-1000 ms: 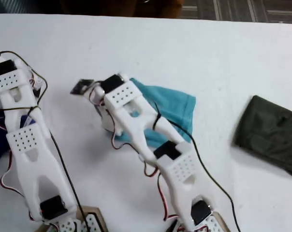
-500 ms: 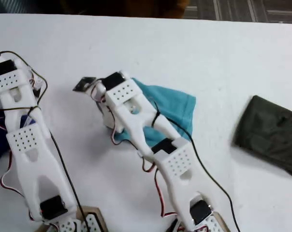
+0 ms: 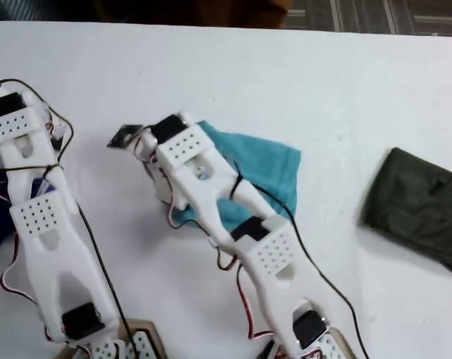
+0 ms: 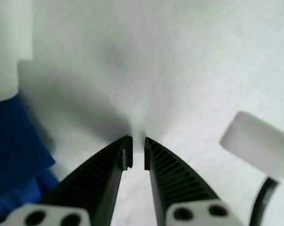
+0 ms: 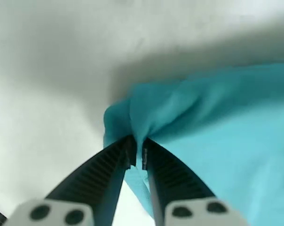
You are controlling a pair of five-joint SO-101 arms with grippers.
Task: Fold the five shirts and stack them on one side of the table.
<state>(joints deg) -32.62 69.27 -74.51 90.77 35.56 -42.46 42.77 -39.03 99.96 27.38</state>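
The right end effector (image 5: 137, 153) pinches a bunched edge of the teal shirt (image 5: 217, 136), and its arm lies across the cloth. To the left of the teal shirt, the left end effector (image 4: 136, 150) hangs narrow and empty over the white surface (image 3: 286, 82), beside a blue shirt (image 4: 15, 155). To its right, well apart, lies a dark green shirt (image 3: 424, 206).

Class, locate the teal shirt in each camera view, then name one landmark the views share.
High view: teal shirt mid-table, partly under the right arm.
Right wrist view: teal shirt, edge pinched in the right claw.
Left wrist view: a blue shirt beside the left claw instead.
Shared landmark: the white table.
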